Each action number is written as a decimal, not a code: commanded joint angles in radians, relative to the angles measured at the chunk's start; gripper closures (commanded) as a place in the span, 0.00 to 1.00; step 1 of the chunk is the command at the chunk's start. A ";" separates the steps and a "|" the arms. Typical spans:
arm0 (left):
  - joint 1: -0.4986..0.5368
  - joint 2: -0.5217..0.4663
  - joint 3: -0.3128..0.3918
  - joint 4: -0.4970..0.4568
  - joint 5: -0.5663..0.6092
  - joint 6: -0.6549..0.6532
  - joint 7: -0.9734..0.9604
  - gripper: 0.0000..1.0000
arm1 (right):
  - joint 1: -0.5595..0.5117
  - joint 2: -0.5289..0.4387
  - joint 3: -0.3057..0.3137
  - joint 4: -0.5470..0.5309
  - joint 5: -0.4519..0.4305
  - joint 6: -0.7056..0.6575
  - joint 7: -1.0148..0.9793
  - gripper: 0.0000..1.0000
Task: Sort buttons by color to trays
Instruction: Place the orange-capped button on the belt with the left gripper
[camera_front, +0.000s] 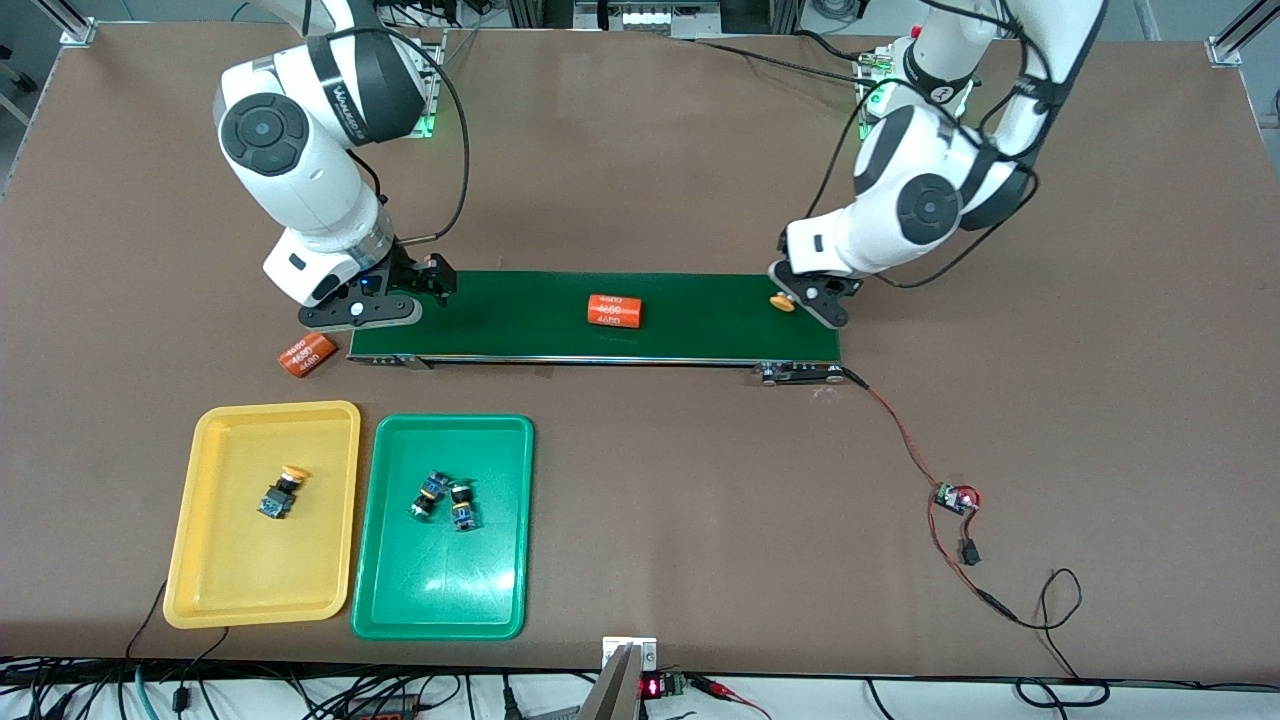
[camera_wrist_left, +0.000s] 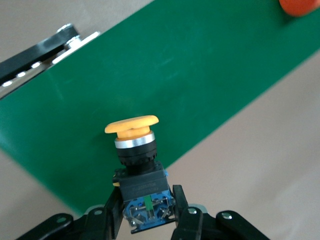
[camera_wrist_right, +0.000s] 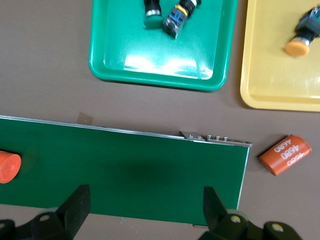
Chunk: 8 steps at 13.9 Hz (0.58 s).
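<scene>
Left gripper (camera_wrist_left: 147, 220) clamped on yellow button (camera_wrist_left: 137, 160) over belt (camera_front: 600, 345). Right gripper (camera_wrist_right: 142, 212) waits over belt, fingers apart.

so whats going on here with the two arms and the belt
The left gripper is shut on a yellow button over its end of the green conveyor belt. The right gripper waits open over the belt's opposite end. One yellow button lies in the yellow tray; two green buttons lie in the green tray.

An orange cylinder (camera_front: 613, 311) lies mid-belt on the conveyor belt (camera_front: 520, 320). Another cylinder (camera_front: 306, 355) sits on the table between the belt's end and the yellow tray (camera_front: 200, 500).
</scene>
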 joint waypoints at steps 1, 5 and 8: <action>-0.059 0.085 0.009 0.075 -0.004 0.060 -0.152 0.99 | 0.033 -0.049 0.000 -0.085 0.010 0.032 0.103 0.00; -0.107 0.155 0.011 0.140 -0.004 0.092 -0.274 0.98 | 0.039 -0.048 0.000 -0.137 0.005 0.088 0.125 0.00; -0.127 0.205 0.020 0.176 -0.004 0.131 -0.280 0.78 | 0.042 -0.048 0.000 -0.192 0.005 0.162 0.157 0.00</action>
